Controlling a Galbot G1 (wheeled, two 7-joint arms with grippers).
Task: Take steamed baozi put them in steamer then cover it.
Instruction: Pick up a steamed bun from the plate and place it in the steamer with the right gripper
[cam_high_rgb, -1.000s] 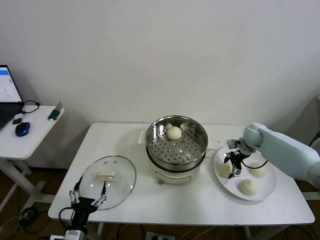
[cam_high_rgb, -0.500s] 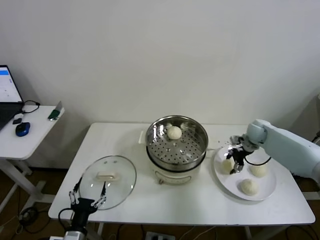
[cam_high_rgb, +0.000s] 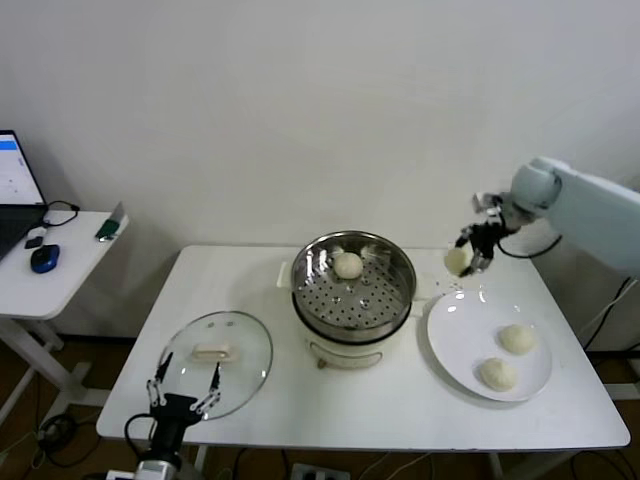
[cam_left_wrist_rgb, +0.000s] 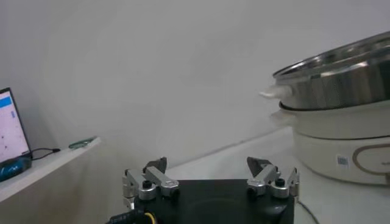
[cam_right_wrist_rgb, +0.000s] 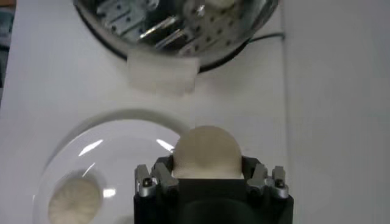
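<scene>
Now a steamed baozi (cam_high_rgb: 457, 260) is seen lifted clear of the white plate (cam_high_rgb: 452, 335), pinched in the right gripper (cam_high_rgb: 466, 254) and carried above the plate's 11 o'clock rim, at 3 o'clock from the steamer (cam_high_rgb: 352, 290). A second ago the same bun was being grasped on the plate. Two buns (cam_high_rgb: 508, 355) are left there, and one bun (cam_high_rgb: 348, 265) is already lodged in the basket. The glass cover (cam_high_rgb: 217, 362) is left lying at 8 o'clock of the steamer, with the left gripper (cam_high_rgb: 182, 389), its fingers spread, parked beside it.
</scene>
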